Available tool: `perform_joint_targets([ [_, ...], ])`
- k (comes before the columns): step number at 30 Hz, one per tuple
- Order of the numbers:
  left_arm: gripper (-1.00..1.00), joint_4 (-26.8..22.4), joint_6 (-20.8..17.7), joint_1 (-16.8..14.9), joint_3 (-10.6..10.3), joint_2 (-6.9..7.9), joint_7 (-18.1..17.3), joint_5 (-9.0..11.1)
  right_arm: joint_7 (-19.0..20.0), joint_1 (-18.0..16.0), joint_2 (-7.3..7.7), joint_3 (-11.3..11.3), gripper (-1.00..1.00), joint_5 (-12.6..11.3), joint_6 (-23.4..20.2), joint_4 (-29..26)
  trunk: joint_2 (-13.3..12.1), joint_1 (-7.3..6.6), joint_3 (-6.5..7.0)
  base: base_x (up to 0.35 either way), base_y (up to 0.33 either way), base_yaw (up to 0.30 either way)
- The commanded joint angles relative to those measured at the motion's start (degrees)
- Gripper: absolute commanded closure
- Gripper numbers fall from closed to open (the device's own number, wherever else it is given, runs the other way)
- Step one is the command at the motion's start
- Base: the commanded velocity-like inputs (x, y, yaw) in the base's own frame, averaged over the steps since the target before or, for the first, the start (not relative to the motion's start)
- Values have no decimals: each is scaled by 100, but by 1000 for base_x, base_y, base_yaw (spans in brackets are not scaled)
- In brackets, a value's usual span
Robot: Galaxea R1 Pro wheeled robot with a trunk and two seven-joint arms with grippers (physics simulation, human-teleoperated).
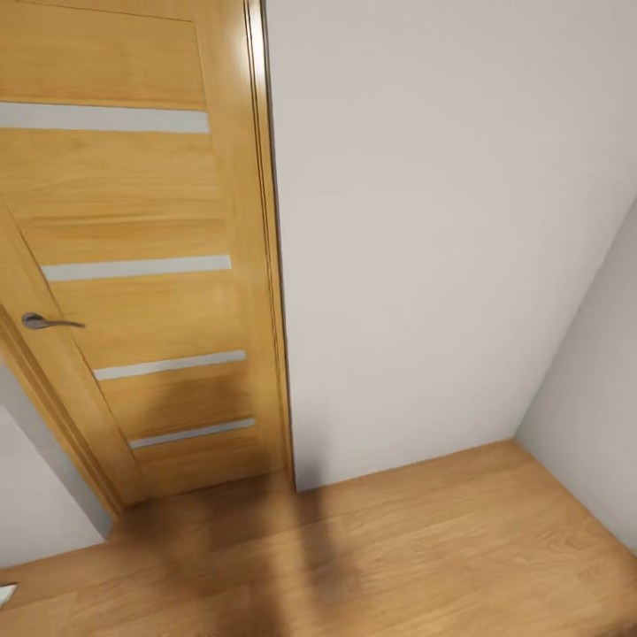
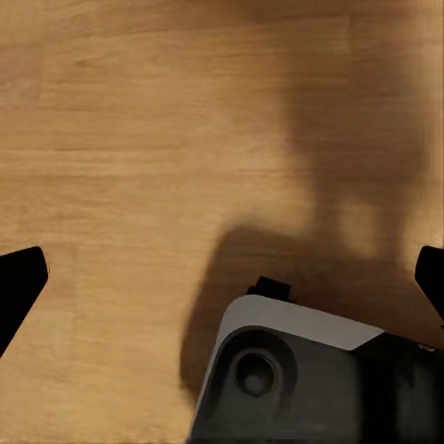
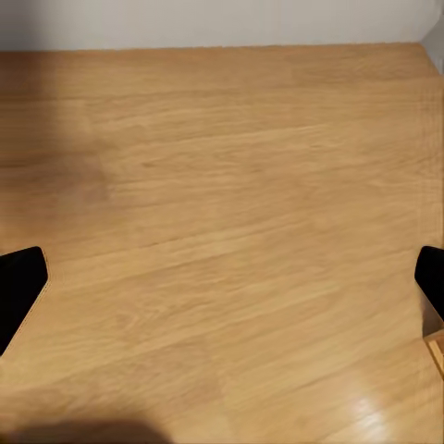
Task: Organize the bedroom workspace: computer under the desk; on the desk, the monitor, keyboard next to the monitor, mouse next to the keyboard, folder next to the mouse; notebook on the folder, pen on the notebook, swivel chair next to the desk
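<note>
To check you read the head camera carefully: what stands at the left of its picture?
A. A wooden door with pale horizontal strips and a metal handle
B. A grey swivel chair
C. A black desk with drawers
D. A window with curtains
A: the wooden door carries pale strips and a metal handle, beside a plain wall.

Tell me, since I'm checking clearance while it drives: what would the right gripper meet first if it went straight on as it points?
Probably the bare wooden floor. The open right gripper looks down along it, nothing between its fingertips; the pale wall lies farther off. Depth is unclear.
</note>
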State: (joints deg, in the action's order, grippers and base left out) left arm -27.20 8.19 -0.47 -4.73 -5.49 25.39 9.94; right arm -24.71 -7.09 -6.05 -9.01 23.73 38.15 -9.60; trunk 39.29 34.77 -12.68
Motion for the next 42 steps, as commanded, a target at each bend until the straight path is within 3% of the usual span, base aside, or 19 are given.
perform_joint_targets([
  [1, -100, 22, -39, -5, -45, 2, 57, 90, -24, -3, -2, -39, -100, 61, 12, 2, 7, 1, -8, 0, 0, 287],
  [4, -100, 297, 152, -5, -39, 63, 79, 122, -22, -3, -2, -39, -100, 61, 15, 2, 7, 1, -8, 0, 0, 286],
  [5, -100, 608, 895, -5, -36, 164, 91, 128, -21, -3, -1, -39, -100, 64, 16, 2, 7, 1, -8, 0, 0, 286],
  [7, -100, 695, 1299, -5, -32, 191, 102, 130, -20, -3, 2, -39, -100, 65, 17, 2, 7, 1, -8, 0, 0, 286],
  [10, -100, 749, 1564, -5, -32, 209, 110, 128, -18, -3, 5, -39, -100, 68, 17, 2, 7, 1, -8, 0, 0, 286],
  [15, -100, 789, 1741, -5, -44, 215, 118, 123, -17, -3, 4, -39, -100, 70, 13, 2, 7, 1, -8, 0, 0, 286],
  [42, -100, 899, 1756, -5, -71, 215, 103, 106, -15, -3, 7, -39, -100, 70, 8, 2, 7, 1, -8, 0, 0, 286],
])
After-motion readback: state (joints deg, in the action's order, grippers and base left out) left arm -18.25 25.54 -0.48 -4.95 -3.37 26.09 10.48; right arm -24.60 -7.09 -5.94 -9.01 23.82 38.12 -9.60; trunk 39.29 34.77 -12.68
